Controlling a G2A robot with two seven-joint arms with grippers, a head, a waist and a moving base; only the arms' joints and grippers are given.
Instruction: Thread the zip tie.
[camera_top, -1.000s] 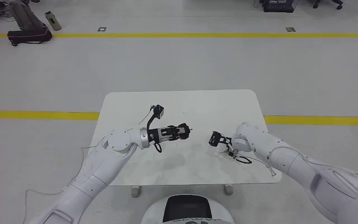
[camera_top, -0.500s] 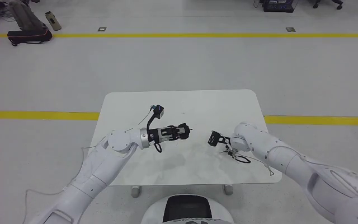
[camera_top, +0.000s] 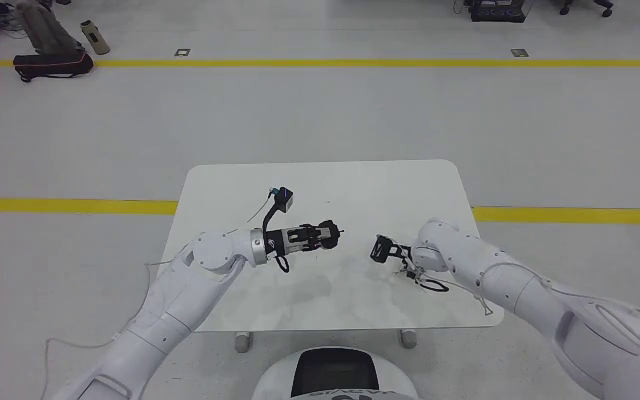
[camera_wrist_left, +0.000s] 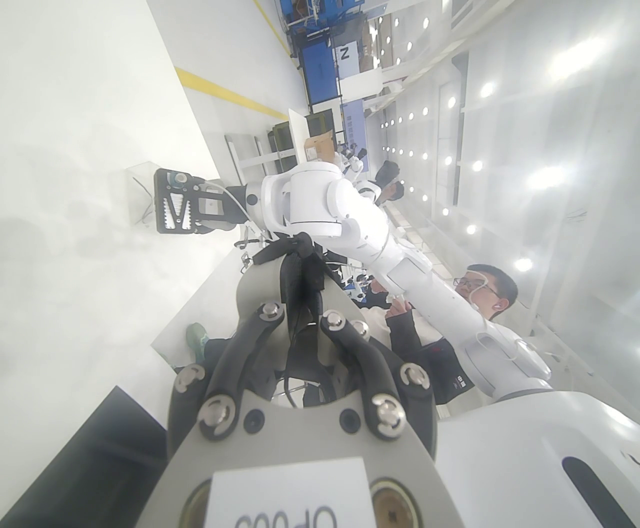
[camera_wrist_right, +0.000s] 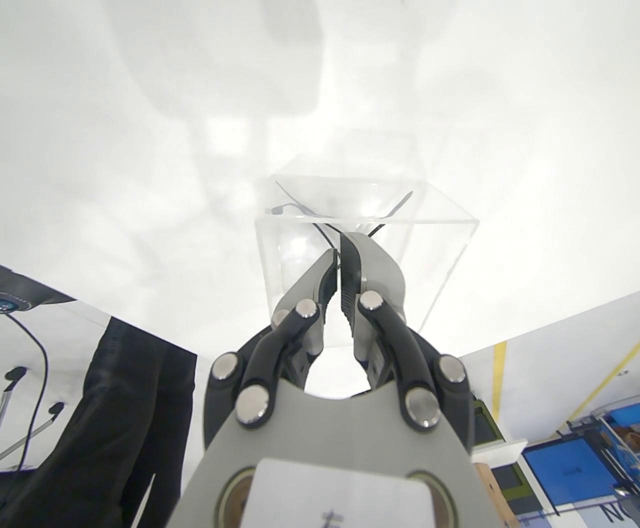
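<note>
L gripper (camera_top: 328, 235) is held over the table (camera_top: 400, 185) ctr, jaws clamped on a small black item (camera_wrist_left: 300, 245); its kind can't be told. R gripper (camera_top: 378, 247) is seen near, at 4 o'clock from L, tips pointing down at the table. R jaws are nearly together, pinched on a thin black zip tie (camera_wrist_right: 324, 234). Its strands are seen at the rim of a clear box (camera_wrist_right: 440, 260) just ahead of the R tips.

White arms (camera_top: 190, 290), grey wrist plates (camera_wrist_right: 345, 450) w/ silver screws (camera_wrist_right: 422, 400), blk cable (camera_top: 266, 214)
</note>
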